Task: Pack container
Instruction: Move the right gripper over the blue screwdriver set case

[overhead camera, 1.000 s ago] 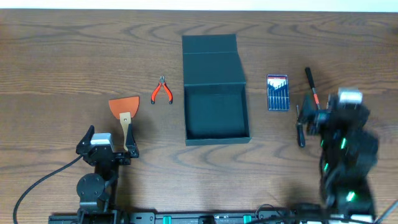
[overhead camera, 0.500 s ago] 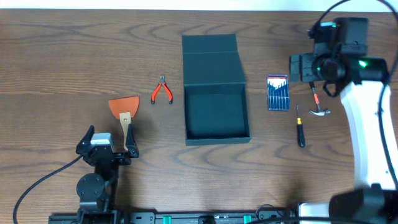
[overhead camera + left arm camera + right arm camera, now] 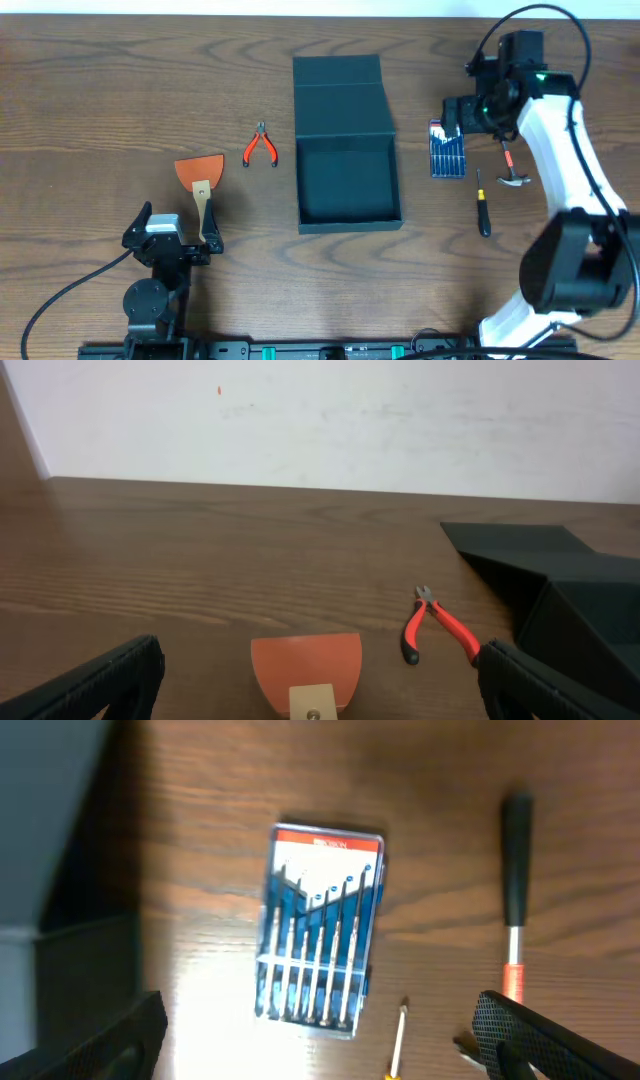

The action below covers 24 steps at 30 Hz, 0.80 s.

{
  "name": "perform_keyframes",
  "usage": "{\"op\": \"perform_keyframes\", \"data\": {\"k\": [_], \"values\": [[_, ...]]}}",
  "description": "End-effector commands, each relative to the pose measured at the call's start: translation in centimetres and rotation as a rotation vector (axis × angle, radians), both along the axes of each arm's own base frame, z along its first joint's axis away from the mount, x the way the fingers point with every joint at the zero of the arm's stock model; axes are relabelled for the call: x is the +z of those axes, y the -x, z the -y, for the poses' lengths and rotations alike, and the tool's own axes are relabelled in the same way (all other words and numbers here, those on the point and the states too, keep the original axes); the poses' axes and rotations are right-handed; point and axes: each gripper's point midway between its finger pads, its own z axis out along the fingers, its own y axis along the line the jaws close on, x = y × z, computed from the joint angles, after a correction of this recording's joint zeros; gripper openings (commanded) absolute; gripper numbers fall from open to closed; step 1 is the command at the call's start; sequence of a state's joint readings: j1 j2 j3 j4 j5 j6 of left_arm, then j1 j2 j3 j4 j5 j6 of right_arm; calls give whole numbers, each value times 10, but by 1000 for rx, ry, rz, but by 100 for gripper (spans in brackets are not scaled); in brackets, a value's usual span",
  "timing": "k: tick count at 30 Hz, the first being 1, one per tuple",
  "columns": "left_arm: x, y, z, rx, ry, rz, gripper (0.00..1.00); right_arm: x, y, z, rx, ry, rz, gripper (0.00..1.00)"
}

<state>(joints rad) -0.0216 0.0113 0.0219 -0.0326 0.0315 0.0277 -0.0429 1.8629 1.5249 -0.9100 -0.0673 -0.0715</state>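
The dark teal container (image 3: 347, 185) stands open in the middle of the table, its flap lid (image 3: 338, 92) lying flat behind it. It also shows at the right of the left wrist view (image 3: 575, 595) and the left of the right wrist view (image 3: 60, 830). My left gripper (image 3: 172, 236) is open and empty, just in front of an orange scraper (image 3: 200, 173), which lies between its fingers in the wrist view (image 3: 306, 670). My right gripper (image 3: 458, 116) is open and empty, held above the blue screwdriver-set case (image 3: 320, 930).
Red pliers (image 3: 261, 147) lie left of the container. Right of it lie the blue case (image 3: 446, 150), a small screwdriver (image 3: 482, 207) and a hammer with a red-and-black handle (image 3: 507, 165). The screwdriver tip (image 3: 398, 1038) and the hammer handle (image 3: 515, 890) show in the right wrist view.
My right arm has swung from the front right to the back of the table, then left to above the blue case. The left arm has not moved.
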Motion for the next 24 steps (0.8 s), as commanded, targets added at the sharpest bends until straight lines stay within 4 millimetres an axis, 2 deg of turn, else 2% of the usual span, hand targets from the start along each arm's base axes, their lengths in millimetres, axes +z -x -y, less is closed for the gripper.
{"op": "perform_keyframes", "data": {"k": [1,5,10,18,24], "values": [[-17,1,-2,6,-15,-53,99,-23,-4,17,-117,35,-54,99],[-17,1,-2,6,-15,-53,98,-52,-1,23,-163,61,-124,99],[-17,1,-2,6,-15,-54,99,-73,2,23,-189,82,-173,99],[-17,1,-2,6,-15,-53,99,-74,-4,10,-201,91,-153,99],[-17,1,-2,6,-15,-53,98,-74,-7,-7,-173,93,-140,99]]}}
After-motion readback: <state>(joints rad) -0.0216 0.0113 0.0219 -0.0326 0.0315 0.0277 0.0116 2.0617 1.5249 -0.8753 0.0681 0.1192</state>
